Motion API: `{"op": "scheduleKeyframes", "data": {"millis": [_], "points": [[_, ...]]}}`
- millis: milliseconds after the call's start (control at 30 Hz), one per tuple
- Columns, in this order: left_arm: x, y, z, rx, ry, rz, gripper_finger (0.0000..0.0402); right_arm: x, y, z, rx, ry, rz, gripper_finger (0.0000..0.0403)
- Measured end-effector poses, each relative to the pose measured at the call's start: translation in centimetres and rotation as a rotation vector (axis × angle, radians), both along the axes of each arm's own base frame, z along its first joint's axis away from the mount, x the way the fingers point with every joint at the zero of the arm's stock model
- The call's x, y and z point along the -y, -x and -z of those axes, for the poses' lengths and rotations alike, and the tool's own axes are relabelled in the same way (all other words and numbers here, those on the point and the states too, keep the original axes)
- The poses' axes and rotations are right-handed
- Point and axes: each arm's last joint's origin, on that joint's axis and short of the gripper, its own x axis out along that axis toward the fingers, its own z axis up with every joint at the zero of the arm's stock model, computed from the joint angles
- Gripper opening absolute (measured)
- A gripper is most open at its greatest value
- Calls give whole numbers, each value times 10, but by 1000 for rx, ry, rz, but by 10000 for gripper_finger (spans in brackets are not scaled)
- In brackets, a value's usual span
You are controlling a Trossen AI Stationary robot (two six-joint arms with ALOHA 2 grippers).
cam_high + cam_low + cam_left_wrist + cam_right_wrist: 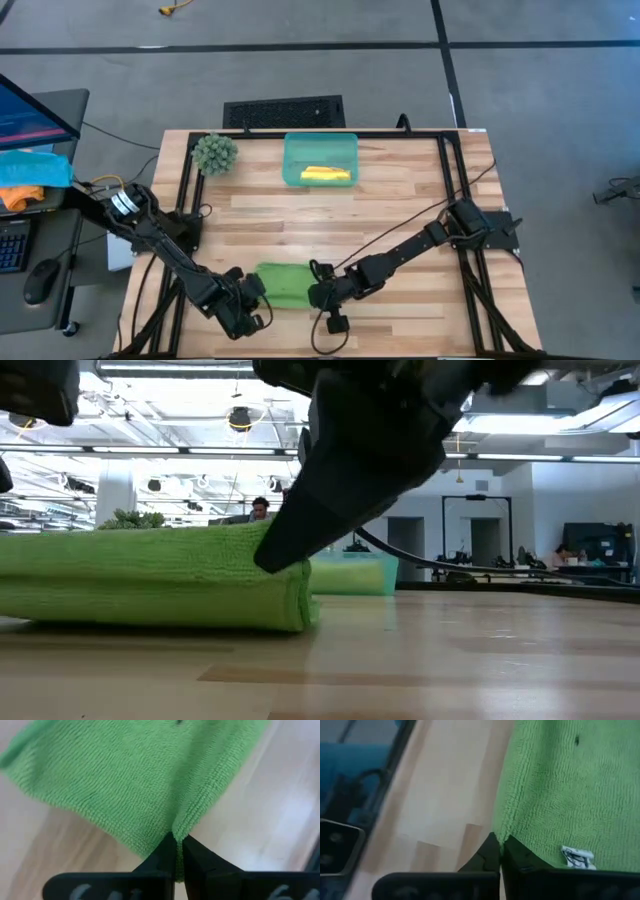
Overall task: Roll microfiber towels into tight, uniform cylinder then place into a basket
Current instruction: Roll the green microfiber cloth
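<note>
Nearest the front edge of the table (400,200), the green towel (283,284) lies folded into a thick flat pad — ribbed, fuzzy lime microfiber, its layers stacked and its folded end showing in the low view. The left tool (262,290) is pinched tight on the towel's hem at one end; the left wrist view shows the cloth edge caught between the two dark fingers (165,857), with the rest of the towel blurred. The right tool (318,295) is clamped on the opposite end, a thin edge of cloth nipped between its fingers (492,851). A small white label (577,857) is sewn on the towel near that grip — its print is too small to read. Pale markings on both tool bodies are cut off by the picture edge and cannot be read either.

In the low view the right arm's dark bulk covers the top of the towel's end and most of what lies behind it.

Farther back, the teal basket (293,160) sits near the table's far edge, well apart from the green towel, with the yellow towel (326,174) lying inside as a short roll. Its translucent wall barely shows behind the arm in the low view. Just beside it stands a fuzzy green plant (214,152). Off the table to the left, a cyan cloth (30,166) and an orange cloth (18,196) lie on a desk, partly cut off
</note>
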Motion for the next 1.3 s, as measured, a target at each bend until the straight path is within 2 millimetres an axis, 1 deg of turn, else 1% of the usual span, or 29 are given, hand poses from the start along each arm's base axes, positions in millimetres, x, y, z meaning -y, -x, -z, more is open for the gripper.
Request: {"op": "scheduleKeyframes", "data": {"millis": [100, 233, 367, 533, 700, 900, 1033, 1133, 1200, 1300], "points": [[-5, -5, -3, -47, 76, -55, 4, 2, -3, -2, -29, -69, 23, 9], [-14, -13, -3, -110, 135, -84, 4, 2, -4, -4, -32, -85, 29, 11], [-28, -20, -2, -155, 129, -133, 4, 1, -4, -6, -37, -93, 25, 17], [-46, -28, -2, -197, 125, -199, 4, 1, -4, -6, -48, -102, 32, 6], [-61, -38, -2, -215, 148, -256, 4, 7, -4, -4, -104, -122, 115, 13], [-79, -48, -1, -250, 204, -318, 4, 10, -1, -1, -145, -101, 170, 6], [-90, -54, -1, -252, 216, -355, 4, 13, 1, 1, -174, -64, 216, 10], [-94, -56, -1, -264, 242, -369, 4, 19, 3, 4, -211, -34, 255, 13], [-96, -58, -1, -269, 257, -372, 4, 20, 4, 4, -218, -21, 251, 9], [-93, -59, -2, -241, 258, -291, 4, 16, 6, 4, -221, -12, 222, 5]]}}
